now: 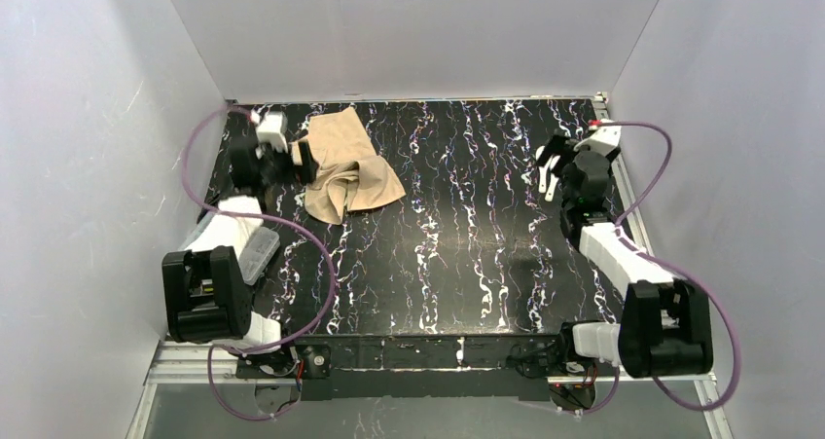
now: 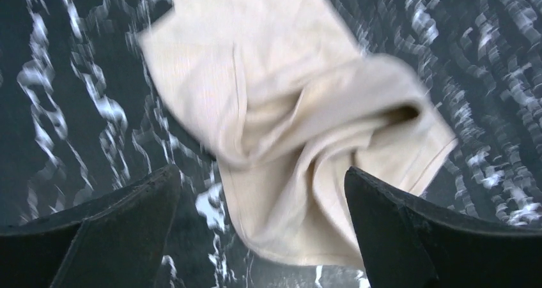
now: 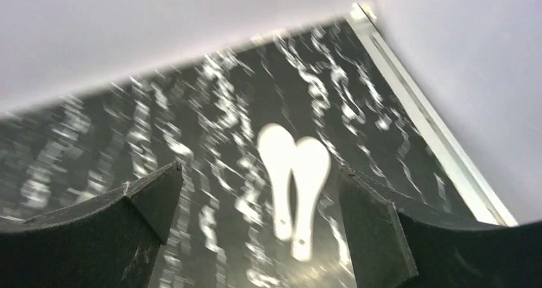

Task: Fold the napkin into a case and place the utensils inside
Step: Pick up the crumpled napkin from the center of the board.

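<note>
Napkin (image 1: 345,166) lies crumpled; utensils (image 3: 311,166) rest side by side.

The napkin (image 2: 287,128) is soft beige cloth, matt, with a fine ribbed weave and stitched hems. The bench (image 1: 467,254) has a smooth black top veined with white (a marble-like print) and a slight sheen. The utensils (image 3: 293,179) look like smooth white plastic. The left end effector (image 2: 261,176) has matt black, slightly grainy fingers (image 2: 121,230). A clear plastic box (image 1: 251,249) shines faintly. The edge rail (image 3: 434,141) is pale metal.
</note>
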You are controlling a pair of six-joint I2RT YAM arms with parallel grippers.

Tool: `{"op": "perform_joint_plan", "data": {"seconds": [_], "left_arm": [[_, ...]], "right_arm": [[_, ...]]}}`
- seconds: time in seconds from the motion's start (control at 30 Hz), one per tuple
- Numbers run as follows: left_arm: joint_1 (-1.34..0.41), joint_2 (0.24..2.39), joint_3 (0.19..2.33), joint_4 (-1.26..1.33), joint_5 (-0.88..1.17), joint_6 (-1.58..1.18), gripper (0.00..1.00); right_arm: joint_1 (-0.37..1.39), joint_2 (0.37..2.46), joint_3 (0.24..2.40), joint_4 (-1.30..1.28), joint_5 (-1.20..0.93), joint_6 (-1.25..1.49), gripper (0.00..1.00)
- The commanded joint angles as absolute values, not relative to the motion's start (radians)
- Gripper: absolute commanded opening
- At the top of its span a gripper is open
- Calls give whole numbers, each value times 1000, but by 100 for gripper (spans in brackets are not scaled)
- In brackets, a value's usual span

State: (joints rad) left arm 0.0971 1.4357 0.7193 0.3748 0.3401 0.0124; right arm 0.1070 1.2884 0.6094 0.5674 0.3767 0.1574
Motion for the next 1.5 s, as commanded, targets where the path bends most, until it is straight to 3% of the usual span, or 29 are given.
{"op": "perform_joint_plan", "data": {"seconds": [0.0,0.1,0.2,0.3,0.53,0.73,0.9,1.13,1.33,1.47], "left_arm": [[109,1473,1114,-295,448,68,98],[109,1532,1251,-504,555,96,98],[102,1550,1269,-586,623,118,98],[62,1573,1257,-653,573,188,98],[-30,1634,1217,-669,495,222,98],[-89,1698,1224,-621,418,190,92],[-91,1761,1258,-604,337,173,75],[-91,1793,1267,-557,349,163,31],[-91,1772,1297,-576,315,192,0],[-91,1706,1311,-642,287,285,0]], "right_arm": [[101,1217,743,434,215,440,99],[41,1258,833,447,-56,679,99],[83,1398,1057,375,-303,614,99],[398,1506,1307,-24,12,258,99],[611,1659,1358,-51,161,169,99],[691,1703,1331,-36,195,136,99],[719,1719,1319,-35,185,118,99],[722,1769,1332,-17,76,117,99],[736,1833,1351,-21,6,75,98],[788,1868,1358,-9,-37,12,97]]}}
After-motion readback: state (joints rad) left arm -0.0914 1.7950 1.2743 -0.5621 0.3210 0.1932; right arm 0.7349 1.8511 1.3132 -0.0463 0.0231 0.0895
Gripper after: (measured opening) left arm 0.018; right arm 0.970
